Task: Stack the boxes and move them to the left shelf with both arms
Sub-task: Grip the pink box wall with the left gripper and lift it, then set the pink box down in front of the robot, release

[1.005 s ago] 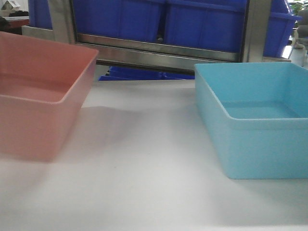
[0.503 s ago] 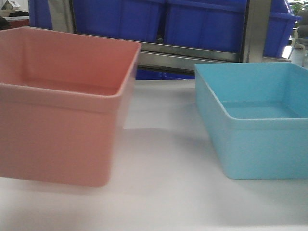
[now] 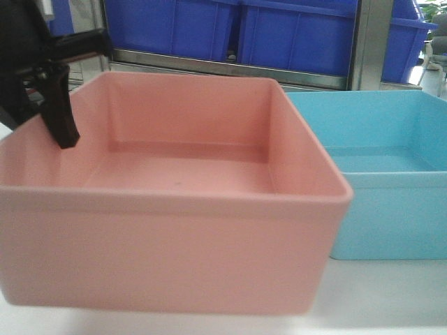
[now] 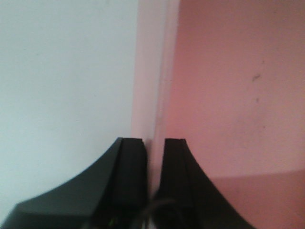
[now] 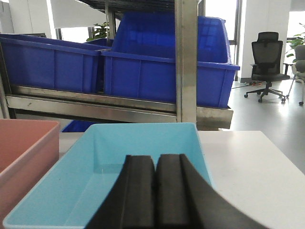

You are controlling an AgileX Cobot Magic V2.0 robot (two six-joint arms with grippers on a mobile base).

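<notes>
The salmon pink box fills the front view, empty, and its right side covers the left end of the light blue box. My left gripper is shut on the pink box's left wall. In the left wrist view that thin wall runs between the two fingers of the left gripper. My right gripper is shut with nothing in it, above the near edge of the empty blue box. The pink box stands to that box's left. The left shelf is out of view.
Both boxes are over a white table. Behind it stands a steel rack with a front rail and an upright post, holding dark blue bins. Office chairs stand far off at the right.
The pink box has moved right and closer to the camera, from the left edge to beside the blue box. The left gripper has come into the front view. The blue box has not moved.
</notes>
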